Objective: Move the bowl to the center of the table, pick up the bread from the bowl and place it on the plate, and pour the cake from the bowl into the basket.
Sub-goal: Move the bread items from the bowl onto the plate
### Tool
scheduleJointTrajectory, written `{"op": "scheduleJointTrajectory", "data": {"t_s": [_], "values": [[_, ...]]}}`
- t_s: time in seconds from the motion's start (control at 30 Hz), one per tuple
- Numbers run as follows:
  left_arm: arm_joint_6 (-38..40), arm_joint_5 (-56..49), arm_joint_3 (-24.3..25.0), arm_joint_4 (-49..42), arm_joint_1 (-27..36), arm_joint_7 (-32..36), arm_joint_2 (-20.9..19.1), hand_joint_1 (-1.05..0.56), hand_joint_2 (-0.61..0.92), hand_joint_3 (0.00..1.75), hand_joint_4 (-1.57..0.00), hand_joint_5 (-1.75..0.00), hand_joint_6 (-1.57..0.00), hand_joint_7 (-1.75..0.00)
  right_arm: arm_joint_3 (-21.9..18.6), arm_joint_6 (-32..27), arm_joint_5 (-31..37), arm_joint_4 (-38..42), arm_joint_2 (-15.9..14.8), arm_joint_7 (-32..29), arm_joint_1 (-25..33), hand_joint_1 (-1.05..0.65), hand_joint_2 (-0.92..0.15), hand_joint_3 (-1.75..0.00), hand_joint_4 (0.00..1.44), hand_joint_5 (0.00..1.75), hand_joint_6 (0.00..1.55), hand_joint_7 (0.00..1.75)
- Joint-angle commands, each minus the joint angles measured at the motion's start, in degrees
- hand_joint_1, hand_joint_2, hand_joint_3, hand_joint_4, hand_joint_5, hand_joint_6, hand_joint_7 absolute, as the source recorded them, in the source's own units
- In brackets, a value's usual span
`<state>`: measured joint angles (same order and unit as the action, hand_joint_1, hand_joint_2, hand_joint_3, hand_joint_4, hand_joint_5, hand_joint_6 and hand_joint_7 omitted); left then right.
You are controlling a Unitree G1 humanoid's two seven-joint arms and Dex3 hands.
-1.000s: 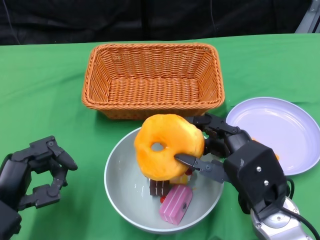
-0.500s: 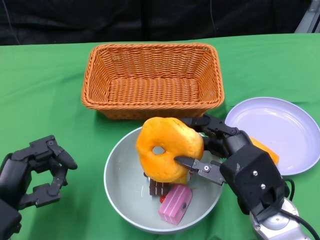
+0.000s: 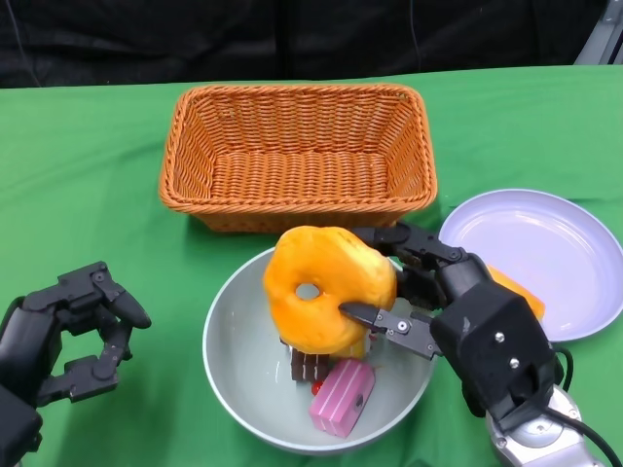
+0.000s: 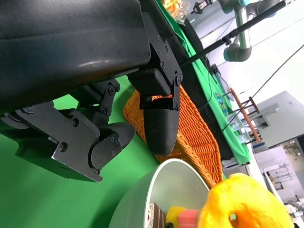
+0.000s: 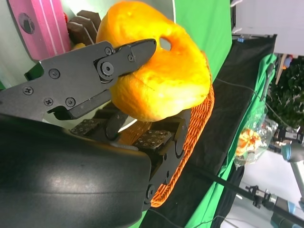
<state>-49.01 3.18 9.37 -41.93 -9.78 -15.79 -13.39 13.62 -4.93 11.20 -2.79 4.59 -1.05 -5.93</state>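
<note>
Already at mid-tabletop: smooth grey bowl (image 3: pixel 243 389). Held just above it by right hand (image 3: pixel 428 302), fingers closed round: glossy orange ring-shaped bread (image 3: pixel 326 289). Yet to reach pale lilac plate (image 3: pixel 545 243), right. Down in bowl: pink striped cake (image 3: pixel 343 396). Far side: woven basket (image 3: pixel 195 156), unfilled. Left hand (image 3: pixel 73 341) loosely curled, holding nothing.

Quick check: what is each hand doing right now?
Left hand: closed, holding nothing.
Right hand: holding the bread above the bowl.

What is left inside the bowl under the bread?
In the bowl: a pink cake piece, a brown one, something yellow. The bread, held by the right hand, covers the rest.
</note>
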Motion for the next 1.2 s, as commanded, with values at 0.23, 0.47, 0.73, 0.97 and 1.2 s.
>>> {"op": "scheduleJointTrajectory", "data": {"t_s": [0.23, 0.47, 0.73, 0.97, 1.2], "values": [[-0.88, 0.48, -0.01, -1.36, -0.90, -0.28, -0.99, 0.05, 0.58, 1.06, -0.80, -1.64, -0.77, -1.37, -2.67, 1.80, -4.57, 0.99, 2.62, -0.63, -0.67, -0.27, -0.92, -0.06, 0.78, 1.29, 0.75, 0.94], [-0.90, -0.04, -0.05, -1.73, -1.06, 0.13, -1.11, 0.04, 0.56, 1.09, -0.82, -1.64, -0.79, -1.37, -4.11, -0.82, -7.24, -1.22, 4.21, -0.55, -0.61, -0.26, -0.92, -0.09, 0.81, 1.34, 0.68, 1.06], [-1.09, 0.57, -0.04, -2.34, -1.26, -0.75, -1.33, 0.04, 0.57, 1.09, -0.81, -1.65, -0.77, -1.38, -5.63, -5.23, -11.84, -5.76, 5.26, 0.41, 0.07, -0.24, -0.92, -0.17, 0.80, 1.35, 0.62, 1.08], [-0.90, 0.55, 0.03, -2.28, -1.29, -0.85, -1.54, 0.04, 0.58, 1.08, -0.81, -1.65, -0.76, -1.38, -7.25, -7.32, -14.98, -9.43, 4.97, 0.91, 0.96, -0.24, -0.92, -0.20, 0.74, 1.37, 0.61, 1.08], [-0.67, 0.95, 0.08, -2.12, -1.20, -1.31, -1.51, 0.03, 0.57, 1.07, -0.81, -1.65, -0.76, -1.37, -7.36, -7.44, -15.00, -9.06, 4.33, 1.63, 1.19, -0.22, -0.92, -0.20, 0.75, 1.39, 0.61, 1.10]]}}
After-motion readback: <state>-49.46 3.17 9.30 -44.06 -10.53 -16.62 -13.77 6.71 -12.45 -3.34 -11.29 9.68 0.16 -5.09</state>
